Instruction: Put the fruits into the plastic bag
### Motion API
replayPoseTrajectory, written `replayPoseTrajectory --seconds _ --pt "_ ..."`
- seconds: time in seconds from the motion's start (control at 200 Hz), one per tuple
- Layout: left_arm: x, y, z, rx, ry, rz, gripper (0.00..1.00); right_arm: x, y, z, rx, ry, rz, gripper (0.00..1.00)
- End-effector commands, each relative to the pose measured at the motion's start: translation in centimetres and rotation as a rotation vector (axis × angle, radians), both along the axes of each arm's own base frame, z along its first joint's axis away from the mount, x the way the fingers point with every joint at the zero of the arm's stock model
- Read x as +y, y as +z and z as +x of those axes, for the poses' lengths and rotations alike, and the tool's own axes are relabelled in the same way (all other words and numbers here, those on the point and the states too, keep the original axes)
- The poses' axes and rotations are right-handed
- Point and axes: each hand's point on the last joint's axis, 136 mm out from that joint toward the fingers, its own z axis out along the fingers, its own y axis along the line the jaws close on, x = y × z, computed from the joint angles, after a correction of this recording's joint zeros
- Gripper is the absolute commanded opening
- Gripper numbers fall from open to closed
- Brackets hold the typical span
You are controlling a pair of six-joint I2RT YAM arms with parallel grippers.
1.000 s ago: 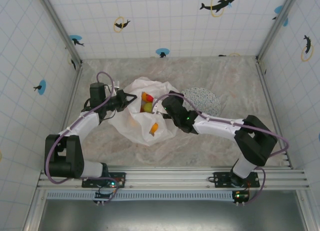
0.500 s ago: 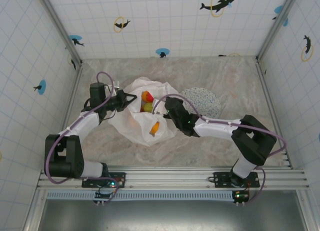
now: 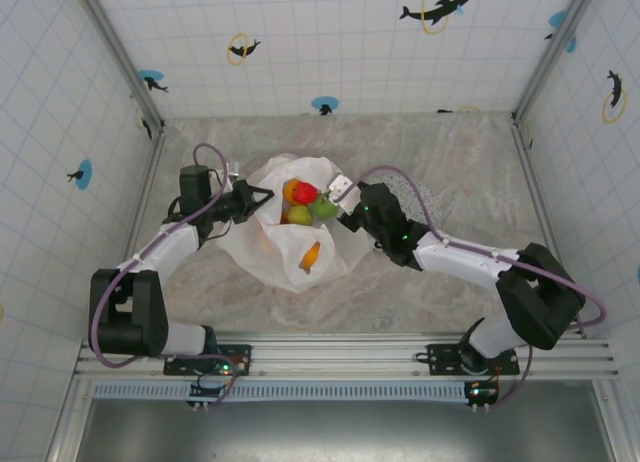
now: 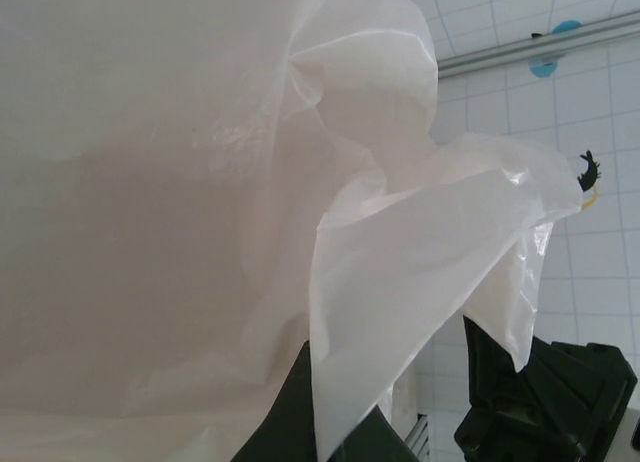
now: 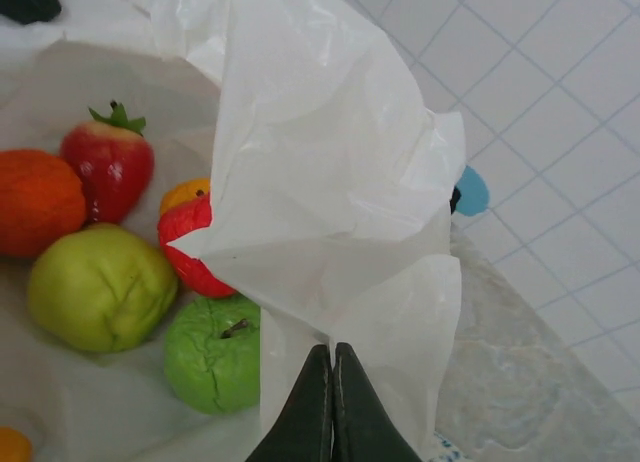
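Note:
The white plastic bag (image 3: 285,244) lies mid-table with its mouth spread between both grippers. My left gripper (image 3: 266,198) pinches the left rim; thin film runs between its dark fingers (image 4: 335,412). On the right rim, my right gripper (image 3: 345,204) is shut on a fold of the bag (image 5: 330,182), its tips together (image 5: 333,352). Fruits lie inside the bag: a strawberry (image 5: 110,162), an orange one (image 5: 35,202), a yellow-green one (image 5: 100,287), a green apple (image 5: 210,357) and a red one (image 5: 190,252). Another orange fruit (image 3: 311,254) shows through the film.
A speckled round plate (image 3: 425,194) sits just behind the right arm, partly covered by it. Tiled walls close the table on the left, back and right. Bare marble surface lies in front of the bag and to the far right.
The right gripper has shut on the bag's right rim and lifted it a little, widening the mouth so more fruits show. The left arm has stayed put.

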Motion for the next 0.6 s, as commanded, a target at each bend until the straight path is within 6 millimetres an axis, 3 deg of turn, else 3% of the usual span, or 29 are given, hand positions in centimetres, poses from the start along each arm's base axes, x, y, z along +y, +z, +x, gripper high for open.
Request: replayPoseTrajectory --seconds 0.0,0.105,0.21,0.335,0.47,0.595 --pt "0.3 0.9 0.6 -0.028 0.002 0.008 0.24 0.4 2.2 -0.8 0.119 0.046 0.281 0.0" --pt "0.5 1.0 0.8 -0.041 0.008 0.041 0.47 0.0 2.3 -0.7 0.194 0.035 0.407 0.0" --pt "1.3 1.8 1.1 -0.102 0.034 0.113 0.6 -0.3 2.5 -0.5 0.259 0.008 0.492 0.0" --pt "3.7 3.7 1.6 -0.223 0.151 0.271 0.69 0.1 2.3 -0.4 0.329 -0.008 0.549 0.0" --pt "7.2 6.9 1.6 -0.357 0.333 0.486 0.7 0.2 1.9 -0.3 0.379 -0.026 0.564 0.0" --pt "8.4 9.6 0.5 -0.436 0.417 0.611 0.8 0.0 1.7 -0.2 0.391 -0.042 0.57 0.0"
